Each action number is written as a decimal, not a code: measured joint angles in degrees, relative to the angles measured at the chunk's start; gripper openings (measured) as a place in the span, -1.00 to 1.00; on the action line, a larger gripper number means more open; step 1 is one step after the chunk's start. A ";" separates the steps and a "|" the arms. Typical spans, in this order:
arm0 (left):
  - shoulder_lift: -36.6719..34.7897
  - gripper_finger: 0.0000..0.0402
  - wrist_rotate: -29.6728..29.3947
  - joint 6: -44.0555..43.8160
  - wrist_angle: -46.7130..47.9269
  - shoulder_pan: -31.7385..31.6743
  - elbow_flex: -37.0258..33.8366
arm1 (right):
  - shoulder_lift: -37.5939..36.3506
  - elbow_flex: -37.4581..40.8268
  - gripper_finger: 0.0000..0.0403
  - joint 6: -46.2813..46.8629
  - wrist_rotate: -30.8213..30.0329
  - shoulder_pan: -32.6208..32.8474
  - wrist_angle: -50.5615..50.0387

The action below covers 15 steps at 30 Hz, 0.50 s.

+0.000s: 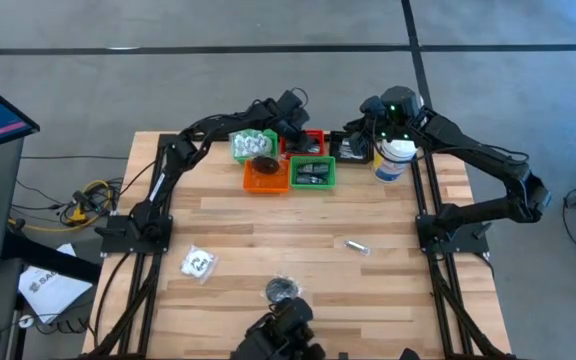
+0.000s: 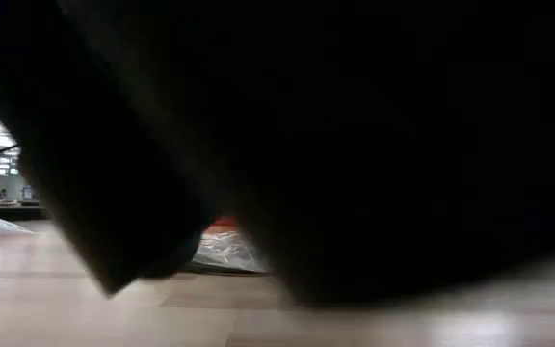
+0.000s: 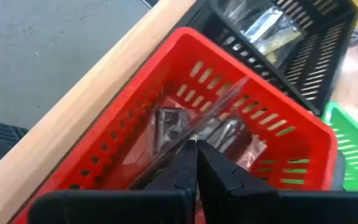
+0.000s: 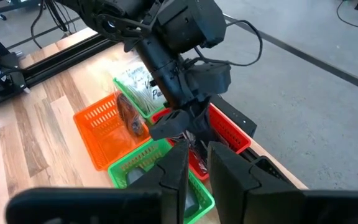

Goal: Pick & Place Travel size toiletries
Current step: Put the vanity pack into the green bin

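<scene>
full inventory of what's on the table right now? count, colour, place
Red basket: 1, red, far edge, under the left gripper; a clear packet inside, pinched.
Black basket: 1, black, right of the red one; silvery sachets in it.
Green baskets: 2, one in front of the red, one far left of the cluster.
Orange basket: 1, holds a dark oval.
White canister: 1, right of the baskets.
Loose packets: 3, clear-white front left, black round front centre, silvery centre right.
Left gripper: shut on the packet.
Right gripper: hangs above the baskets.
</scene>
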State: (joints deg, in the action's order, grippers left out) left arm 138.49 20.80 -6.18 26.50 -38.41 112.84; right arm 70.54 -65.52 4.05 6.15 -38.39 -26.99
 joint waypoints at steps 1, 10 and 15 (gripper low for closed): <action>0.01 -1.00 0.00 -0.19 0.06 -0.04 0.00 | 0.00 0.00 -0.73 0.00 0.00 0.00 0.00; 0.03 -1.00 -3.17 -3.14 -0.28 -1.03 -0.10 | 0.00 0.00 -0.73 0.00 0.00 -0.04 -0.20; -0.19 -1.00 -2.40 -3.24 0.09 -1.43 -0.13 | 0.00 0.00 -0.73 0.00 0.00 -0.02 0.04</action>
State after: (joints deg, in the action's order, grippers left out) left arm 138.30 18.40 -9.41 26.59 -39.85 112.71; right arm 70.54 -65.52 4.05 6.15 -38.41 -26.95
